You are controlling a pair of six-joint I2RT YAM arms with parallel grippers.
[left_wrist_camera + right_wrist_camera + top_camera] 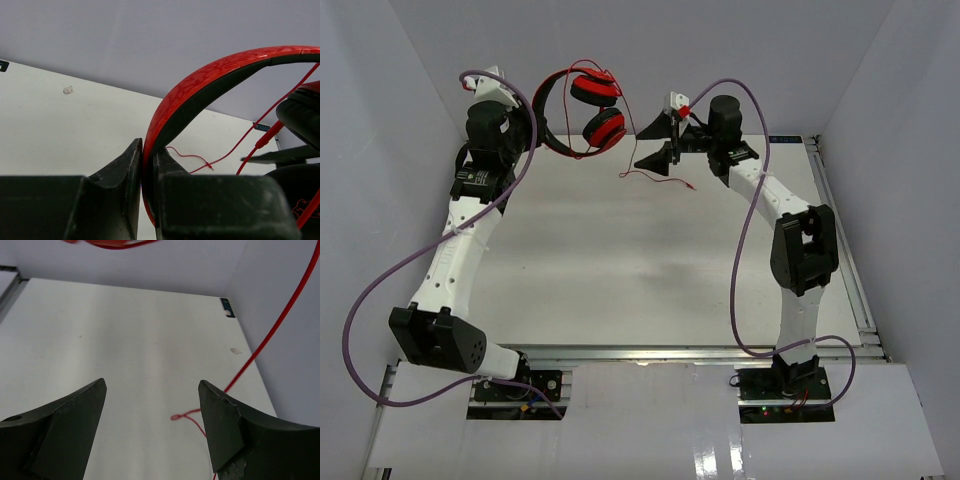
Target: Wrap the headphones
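The headphones (588, 108) hang in the air at the back of the table, red ear cups (604, 128) one above the other. My left gripper (538, 128) is shut on the headband (200, 85), which passes between its fingertips (148, 155) in the left wrist view. The thin red cable (655, 172) trails from the cups down onto the table, its end (695, 187) lying loose. My right gripper (656, 143) is open and empty just right of the cups, above the cable. In the right wrist view (152, 385) the cable (270, 335) runs past its right finger (222, 420).
The white table (620, 260) is walled in grey at the back and both sides. A metal rail (845, 250) runs along its right edge. Purple arm cables (535, 120) loop beside both arms. A small dark tag (226, 306) sits at the table's far corner.
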